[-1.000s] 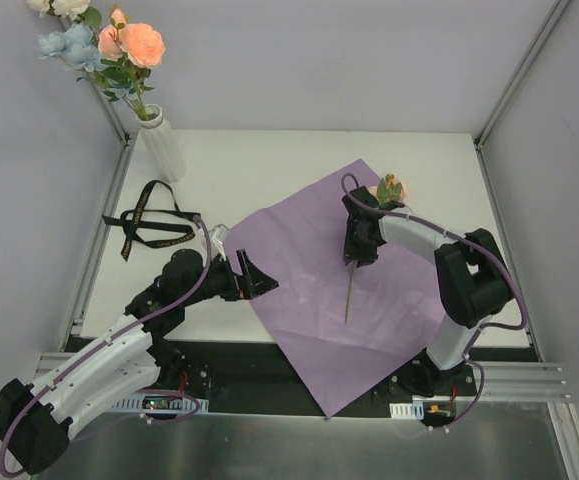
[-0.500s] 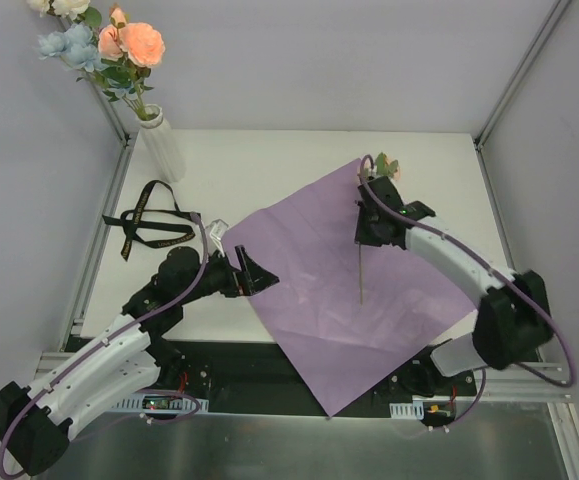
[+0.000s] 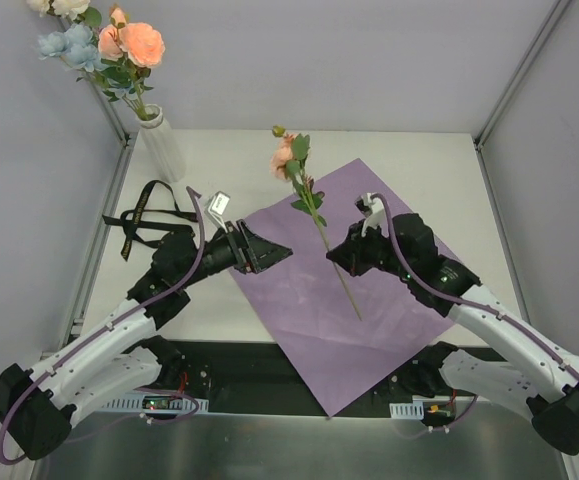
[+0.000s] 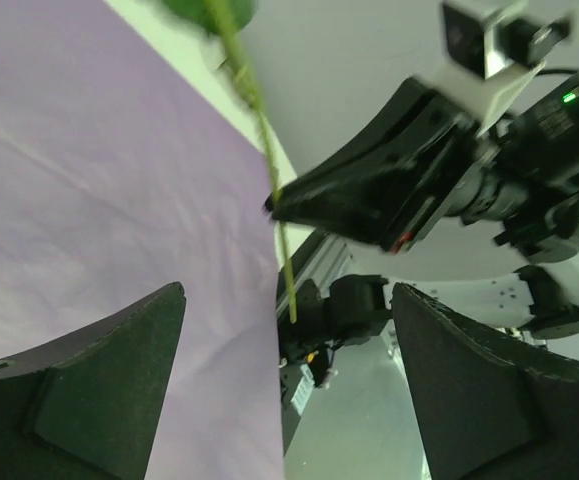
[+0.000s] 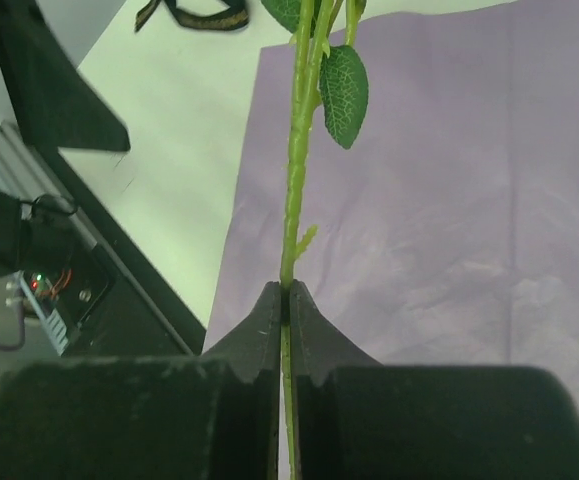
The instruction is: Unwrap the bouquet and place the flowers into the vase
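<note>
As right fingers [image 5: 254,338] pinch — flower [image 3: 318,221] aloft.

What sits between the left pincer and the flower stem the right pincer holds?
Only the purple paper underneath; the top view shows an air gap between left pincer and stem.

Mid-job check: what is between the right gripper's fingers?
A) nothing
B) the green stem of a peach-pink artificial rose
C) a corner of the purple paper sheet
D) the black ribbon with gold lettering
B: the right wrist view shows the right gripper shut on the green stem of the peach-pink artificial rose, while the black ribbon lies apart on the table.
</note>
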### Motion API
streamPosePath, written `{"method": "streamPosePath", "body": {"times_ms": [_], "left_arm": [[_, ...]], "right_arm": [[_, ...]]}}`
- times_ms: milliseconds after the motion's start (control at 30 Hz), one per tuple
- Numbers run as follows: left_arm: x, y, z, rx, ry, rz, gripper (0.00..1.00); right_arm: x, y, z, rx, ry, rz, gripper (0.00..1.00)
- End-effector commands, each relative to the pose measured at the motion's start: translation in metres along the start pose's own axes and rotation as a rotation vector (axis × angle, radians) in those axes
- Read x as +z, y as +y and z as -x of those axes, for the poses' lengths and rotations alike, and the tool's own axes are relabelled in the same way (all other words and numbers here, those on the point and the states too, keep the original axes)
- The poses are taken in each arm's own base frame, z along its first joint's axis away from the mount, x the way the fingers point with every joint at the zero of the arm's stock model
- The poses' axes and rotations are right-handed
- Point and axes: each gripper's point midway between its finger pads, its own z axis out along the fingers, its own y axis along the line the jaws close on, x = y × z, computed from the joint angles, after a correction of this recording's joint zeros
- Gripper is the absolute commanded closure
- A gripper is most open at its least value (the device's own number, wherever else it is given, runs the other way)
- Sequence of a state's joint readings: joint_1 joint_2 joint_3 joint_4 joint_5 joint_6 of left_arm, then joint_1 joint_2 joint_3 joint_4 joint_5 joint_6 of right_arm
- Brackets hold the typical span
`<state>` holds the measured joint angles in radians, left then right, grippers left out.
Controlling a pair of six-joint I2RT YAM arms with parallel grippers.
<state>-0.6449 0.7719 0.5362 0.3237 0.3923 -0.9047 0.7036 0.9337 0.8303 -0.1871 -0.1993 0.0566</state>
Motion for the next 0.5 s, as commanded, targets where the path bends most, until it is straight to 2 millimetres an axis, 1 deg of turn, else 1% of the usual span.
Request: {"method": "streamPosePath", "body": {"times_ms": [0, 33, 67, 133, 167, 200, 367, 467], "left_arm": [[0.011, -0.066, 0.039, 0.049, -0.086, -0.170, 0.20], [0.015, -0.065, 0.043, 0.041, -0.100, -0.157, 0.23], [0.021, -0.063, 0.044, 0.018, -0.085, -0.132, 0.30], [0.032, -0.058, 0.051, -0.002, -0.084, -0.079, 0.34], [0.034, -0.057, 0.053, -0.006, -0.084, -0.059, 0.36], [0.036, -0.047, 0.050, -0.022, -0.065, -0.005, 0.36], [0.044, -0.041, 0.065, -0.041, -0.129, 0.059, 0.35], [0.046, -0.039, 0.072, -0.041, -0.154, 0.082, 0.37]], "right_arm": [[-0.008, 0.037, 0.017, -0.083, -0.093, 0.159, 0.99], [-0.009, 0.040, 0.015, -0.087, -0.089, 0.169, 0.99], [-0.009, 0.042, 0.014, -0.089, -0.087, 0.174, 0.99], [-0.010, 0.046, 0.011, -0.098, -0.086, 0.187, 0.99], [-0.011, 0.047, 0.012, -0.103, -0.092, 0.185, 0.99], [-0.010, 0.047, 0.010, -0.107, -0.088, 0.185, 0.99], [-0.015, 0.051, 0.007, -0.122, -0.097, 0.193, 0.99], [-0.018, 0.051, 0.007, -0.154, -0.107, 0.191, 0.99]]}}
